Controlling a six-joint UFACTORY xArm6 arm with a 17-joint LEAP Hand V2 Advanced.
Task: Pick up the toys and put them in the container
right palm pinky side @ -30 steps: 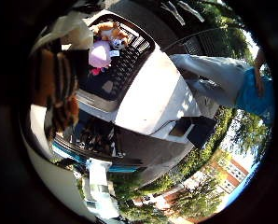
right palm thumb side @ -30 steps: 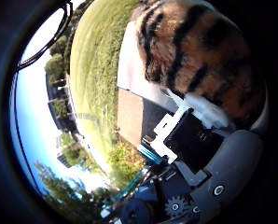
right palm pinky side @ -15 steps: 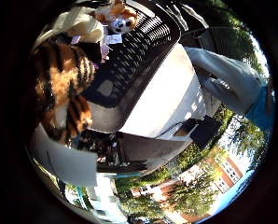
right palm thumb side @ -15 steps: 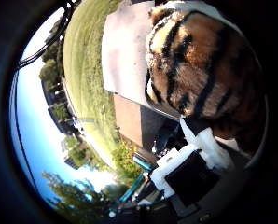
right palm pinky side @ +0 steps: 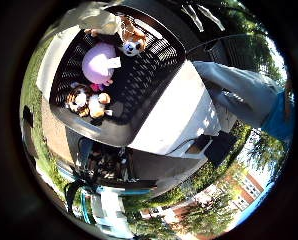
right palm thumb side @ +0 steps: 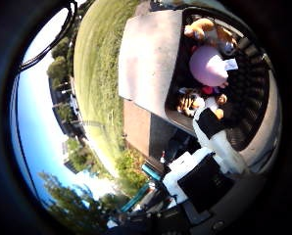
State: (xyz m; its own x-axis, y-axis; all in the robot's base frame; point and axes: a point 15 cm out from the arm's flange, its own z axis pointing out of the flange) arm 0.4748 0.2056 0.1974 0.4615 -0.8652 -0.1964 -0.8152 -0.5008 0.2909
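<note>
In the black slatted container [right palm pinky side: 114, 134], which stands on a white worktop [right palm pinky side: 176, 122] outdoors, several plush toys lie together. A round pink toy [right palm pinky side: 98, 65] is in the middle, and a striped tiger toy [right palm pinky side: 87, 101] lies just beside it, towards the near rim. An orange-and-white toy [right palm pinky side: 131, 41] sits at the far end. The cream-coloured shape [right palm pinky side: 96, 20] seen near the far rim is one of the hand's own fingers. In these views I see no toy lying outside the container.

The hand [right palm thumb side: 205, 171] hangs above the near edge of the container. What shows of the fingers [right palm thumb side: 210, 123] reaches out fairly straight over the toys, with nothing held between them.

I judge all of these toys to be light, soft and easily squashed. They are not fragile, so a firm squeeze should do them no harm. The pile fabric should give good friction against the fingers, so slipping is a small risk. The limbs and heads are floppy and would let a toy dangle or swing. The sound place to hold one is round the fullest part of the body, with the fingers curled well in. The pink toy is bulky and rounded, and would likely need a wider wrap than the tiger.

A small white tag [right palm pinky side: 114, 62] lies on the pink toy, but any print on it is too small to read. No other writing can be made out.
</note>
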